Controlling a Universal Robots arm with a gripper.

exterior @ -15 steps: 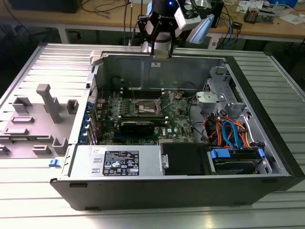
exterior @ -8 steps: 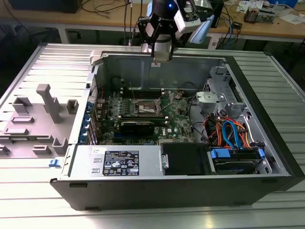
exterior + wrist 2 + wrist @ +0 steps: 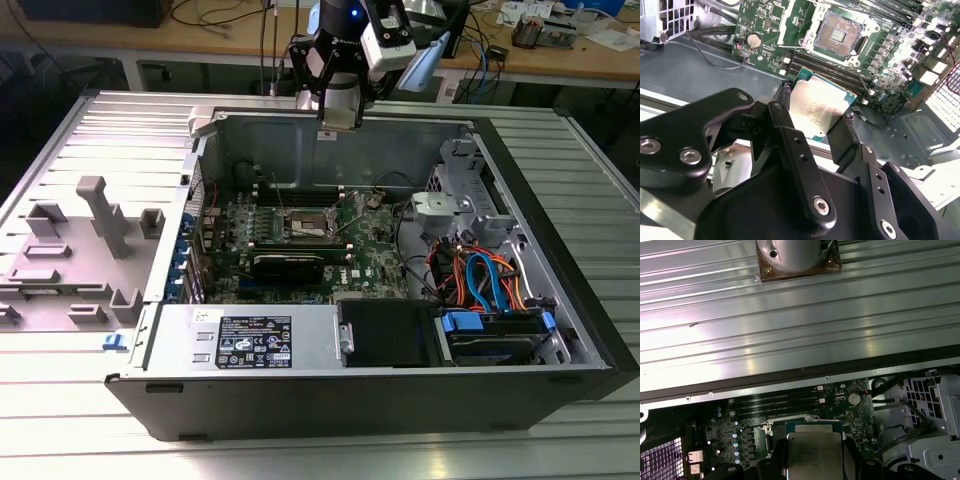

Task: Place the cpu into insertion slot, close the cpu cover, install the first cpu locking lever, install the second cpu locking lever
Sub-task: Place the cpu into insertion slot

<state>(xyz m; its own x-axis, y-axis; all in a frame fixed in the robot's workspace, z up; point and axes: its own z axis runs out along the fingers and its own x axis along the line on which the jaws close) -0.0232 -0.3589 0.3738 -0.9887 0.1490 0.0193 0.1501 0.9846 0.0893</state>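
Gripper [image 3: 818, 104] tight around cpu [image 3: 814, 111], well apart from bare insertion slot [image 3: 840, 34].

Silver cpu [image 3: 817, 107] aloft, insertion slot [image 3: 838, 35] uncovered

Open case [image 3: 565, 300] lying on the table [image 3: 60, 130], board [image 3: 375, 250] flat inside

The insertion slot [image 3: 308, 228] is pretty much mid-board with the memory slots [image 3: 300, 192] just behind it, power supply [image 3: 250, 340] along the front wall [image 3: 350, 410], drive bay [image 3: 495, 335] in the front corner at the exterior view's right; the cpu [image 3: 815, 112] hangs pinched in the gripper [image 3: 818, 103] above the back wall [image 3: 300, 150].
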